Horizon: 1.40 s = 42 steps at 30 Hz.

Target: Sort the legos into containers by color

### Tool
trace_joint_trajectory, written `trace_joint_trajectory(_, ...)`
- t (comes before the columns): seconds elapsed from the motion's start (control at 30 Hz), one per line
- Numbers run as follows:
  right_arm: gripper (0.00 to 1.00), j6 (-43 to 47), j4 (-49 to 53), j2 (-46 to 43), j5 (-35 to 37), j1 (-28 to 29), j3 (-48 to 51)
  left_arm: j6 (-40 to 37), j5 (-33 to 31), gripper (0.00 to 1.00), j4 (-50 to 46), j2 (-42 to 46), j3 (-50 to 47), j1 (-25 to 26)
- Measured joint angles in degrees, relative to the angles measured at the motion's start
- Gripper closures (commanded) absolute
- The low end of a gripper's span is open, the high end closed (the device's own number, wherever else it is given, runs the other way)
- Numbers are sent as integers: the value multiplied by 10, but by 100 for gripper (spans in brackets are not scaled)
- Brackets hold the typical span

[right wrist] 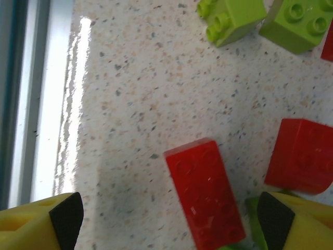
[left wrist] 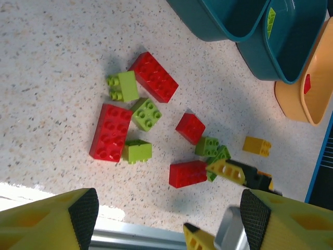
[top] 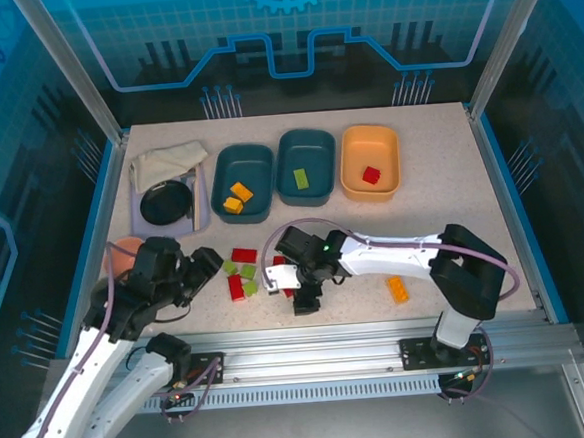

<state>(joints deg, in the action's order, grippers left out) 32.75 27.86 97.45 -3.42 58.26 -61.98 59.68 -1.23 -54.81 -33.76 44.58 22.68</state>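
Loose legos lie near the table's front: red oblongs (left wrist: 153, 76) (left wrist: 110, 132), light green ones (left wrist: 146, 114) (left wrist: 137, 151) and an orange-yellow one (top: 398, 289). At the back stand three containers: a teal tub (top: 219, 174) with orange-yellow bricks, a teal tub (top: 317, 147) with a green brick, and a light orange tub (top: 387, 147) with a red brick. My right gripper (right wrist: 171, 221) is open low over the table, straddling a red oblong brick (right wrist: 205, 195) without touching it. My left gripper (left wrist: 169, 219) is open and empty, hovering left of the pile (top: 198, 276).
A pink bowl (top: 122, 256) sits under my left arm. A black round dish (top: 165, 201) and a folded cloth (top: 168, 162) rest on a lavender tray at the back left. A metal rail (top: 331, 342) runs along the table's near edge.
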Motion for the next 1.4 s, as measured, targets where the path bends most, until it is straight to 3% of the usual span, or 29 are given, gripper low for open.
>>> trace_joint_trajectory(0.43,21,22,51,109,-28,-21,-81,19,0,24,-39,30,-1,0)
trace_joint_trajectory(0.8,45,14,82,155,-23,-36,-130,19,0,24,-25,20,-1,0)
trace_joint_trajectory(1.03,60,6,76,156,-14,-36,-130,19,0,25,-14,10,-1,0)
trace_joint_trajectory(1.2,63,-12,77,148,-16,-35,-130,17,5,24,-1,6,-1,0)
trace_joint_trajectory(1.4,65,-81,65,43,-45,-67,-130,-14,46,24,54,-52,6,2)
